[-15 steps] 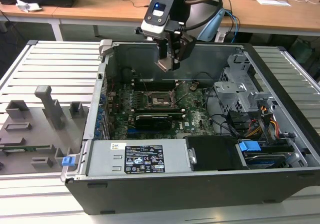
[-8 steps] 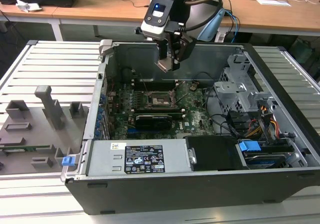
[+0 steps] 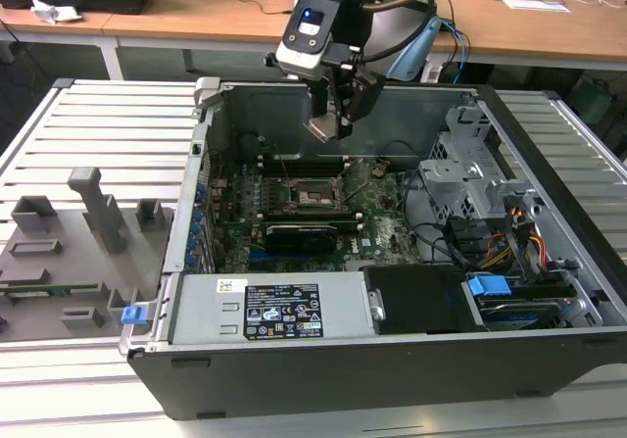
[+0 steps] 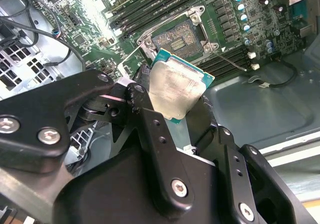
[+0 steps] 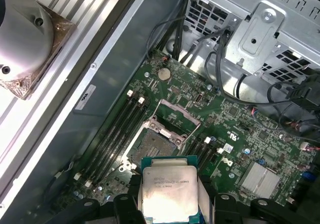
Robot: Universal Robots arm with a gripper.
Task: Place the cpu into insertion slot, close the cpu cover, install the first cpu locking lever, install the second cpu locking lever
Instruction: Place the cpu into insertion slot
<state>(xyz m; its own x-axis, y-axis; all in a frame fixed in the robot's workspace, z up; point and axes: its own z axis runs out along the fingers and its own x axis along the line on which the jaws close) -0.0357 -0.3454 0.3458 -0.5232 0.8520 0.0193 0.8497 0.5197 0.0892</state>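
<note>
My gripper (image 3: 329, 124) hangs inside the open computer case, above the motherboard, shut on the cpu (image 4: 175, 89). The cpu is a flat square chip with a dull silver top and a green rim, pinched at two opposite edges (image 5: 169, 191). Below it lies the insertion slot (image 5: 156, 145), bare, with its contact field exposed (image 4: 181, 37). The cpu cover (image 5: 175, 109), a thin metal frame, stands swung open at one edge of the slot. A thin wire locking lever (image 4: 231, 59) sticks out beside the slot, unlatched. In the exterior view the slot (image 3: 315, 196) sits just below and in front of the gripper.
Memory slots (image 5: 112, 134) flank the socket. A long black card (image 3: 309, 234) lies in front of it, with the power supply (image 3: 279, 316) nearer still. A metal drive cage (image 3: 470, 178) with cables fills the exterior view's right. Grey fixtures (image 3: 88, 213) stand outside the case on the left.
</note>
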